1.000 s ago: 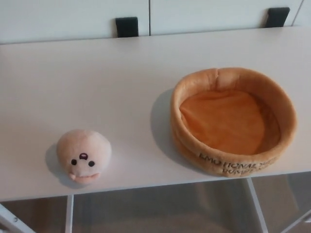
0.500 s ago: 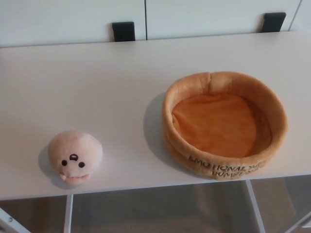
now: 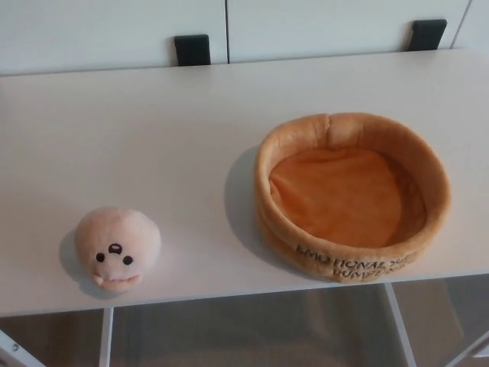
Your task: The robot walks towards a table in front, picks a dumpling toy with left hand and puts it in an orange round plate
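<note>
White and smooth, the bench [image 3: 153,138] fills most of the head view, its far edge running along a pale wall with two black brackets [image 3: 192,50] fixed just behind it, one left of centre and one at the far right. Below the near edge, thin white legs [image 3: 106,336] of the bench show against a greyish-brown floor [image 3: 252,329].

On the bench, near the front edge on the left, sits the dumpling toy [image 3: 117,248]: a round, peach-coloured plush with two dark eyes and a small dark mouth between them above, its face turned toward the camera. It rests upside down and casts a soft shadow to its left.

Well apart from it, on the right side of the bench, stands the orange round plate [image 3: 351,126] (really a soft, padded ring with a raised rim and a flat orange bottom). Dark lettering runs along its near outer wall, too blurred to read with certainty. Nothing lies inside it. Its near wall is close to the front edge of the bench.

Neither robot hand appears in the view, so the state of the fingers cannot be told; the toy lies untouched.
</note>
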Robot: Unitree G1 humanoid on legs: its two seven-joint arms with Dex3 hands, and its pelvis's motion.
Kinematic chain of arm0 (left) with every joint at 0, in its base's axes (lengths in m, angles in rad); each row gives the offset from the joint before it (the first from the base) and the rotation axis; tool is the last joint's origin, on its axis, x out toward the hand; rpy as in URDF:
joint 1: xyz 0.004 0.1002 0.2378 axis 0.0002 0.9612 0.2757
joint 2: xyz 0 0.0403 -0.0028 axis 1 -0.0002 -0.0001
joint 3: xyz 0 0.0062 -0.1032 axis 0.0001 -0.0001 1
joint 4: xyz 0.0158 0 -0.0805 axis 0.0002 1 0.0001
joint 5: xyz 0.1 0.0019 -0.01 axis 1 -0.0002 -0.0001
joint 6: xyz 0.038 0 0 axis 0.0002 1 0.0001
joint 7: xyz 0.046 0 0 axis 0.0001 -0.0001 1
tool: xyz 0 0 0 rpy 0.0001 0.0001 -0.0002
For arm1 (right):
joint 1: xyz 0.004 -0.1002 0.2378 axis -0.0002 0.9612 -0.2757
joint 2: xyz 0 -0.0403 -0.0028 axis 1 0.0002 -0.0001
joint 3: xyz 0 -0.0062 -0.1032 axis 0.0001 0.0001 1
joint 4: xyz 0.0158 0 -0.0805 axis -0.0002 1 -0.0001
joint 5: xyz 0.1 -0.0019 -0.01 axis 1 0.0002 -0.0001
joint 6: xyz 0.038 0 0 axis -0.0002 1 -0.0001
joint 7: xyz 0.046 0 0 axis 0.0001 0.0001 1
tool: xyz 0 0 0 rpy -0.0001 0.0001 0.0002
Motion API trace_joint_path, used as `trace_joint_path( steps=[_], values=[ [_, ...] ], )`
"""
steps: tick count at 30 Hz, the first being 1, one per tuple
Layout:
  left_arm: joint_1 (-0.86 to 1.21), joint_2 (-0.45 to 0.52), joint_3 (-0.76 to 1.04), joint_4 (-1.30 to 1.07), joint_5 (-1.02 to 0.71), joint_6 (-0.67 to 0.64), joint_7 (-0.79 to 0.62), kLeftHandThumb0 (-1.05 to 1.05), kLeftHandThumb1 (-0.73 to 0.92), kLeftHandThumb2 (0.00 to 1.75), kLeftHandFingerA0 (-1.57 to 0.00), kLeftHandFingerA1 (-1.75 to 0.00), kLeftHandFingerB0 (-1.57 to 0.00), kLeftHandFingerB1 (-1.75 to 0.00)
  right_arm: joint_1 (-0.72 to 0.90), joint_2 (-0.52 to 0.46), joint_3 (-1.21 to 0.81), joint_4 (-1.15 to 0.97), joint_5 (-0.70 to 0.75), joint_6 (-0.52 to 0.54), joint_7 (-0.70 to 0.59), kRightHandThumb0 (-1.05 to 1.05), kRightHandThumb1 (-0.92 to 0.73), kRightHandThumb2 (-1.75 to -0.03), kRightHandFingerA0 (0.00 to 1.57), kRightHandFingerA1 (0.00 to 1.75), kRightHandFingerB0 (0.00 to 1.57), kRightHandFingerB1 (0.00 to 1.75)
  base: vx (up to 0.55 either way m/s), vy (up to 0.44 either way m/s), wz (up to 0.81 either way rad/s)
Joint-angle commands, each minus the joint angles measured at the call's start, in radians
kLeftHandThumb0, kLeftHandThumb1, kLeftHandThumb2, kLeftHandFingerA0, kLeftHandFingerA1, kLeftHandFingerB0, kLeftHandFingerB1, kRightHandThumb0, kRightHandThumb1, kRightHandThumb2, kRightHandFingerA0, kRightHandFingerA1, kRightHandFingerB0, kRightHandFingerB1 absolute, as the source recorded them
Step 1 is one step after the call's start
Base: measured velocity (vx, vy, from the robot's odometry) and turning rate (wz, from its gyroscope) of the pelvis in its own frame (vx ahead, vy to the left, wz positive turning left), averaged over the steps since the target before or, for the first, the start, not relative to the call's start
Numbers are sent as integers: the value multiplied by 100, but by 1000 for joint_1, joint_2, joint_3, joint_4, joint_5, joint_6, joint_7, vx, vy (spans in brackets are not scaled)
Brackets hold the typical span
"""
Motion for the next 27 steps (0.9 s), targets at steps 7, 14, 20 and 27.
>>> trace_joint_path(
  steps=[7,14,20,27],
  values=[
    [644,149,362,-1211,-355,-411,-91,-22,41,92,-8,-50,-8,-49,5,-11,-12,1,11,9,-6,-41,-68,-61,75,45,43,34,0,0,0],
    [511,264,632,-1592,-526,-190,-143,-24,28,83,0,-50,0,-47,9,-15,-14,-2,12,5,-5,-50,-58,-83,67,57,35,45,0,0,0],
    [265,400,654,-1619,-500,55,-196,-27,25,82,-1,-51,0,-48,1,-15,-16,1,10,13,-2,-49,-57,-82,69,58,35,45,0,0,0],
    [-56,530,460,-1529,-390,344,-275,-54,36,65,-7,-32,-7,-33,-8,-13,-14,0,8,16,-3,-49,-57,-83,67,57,36,46,0,0,0]
  ],
)
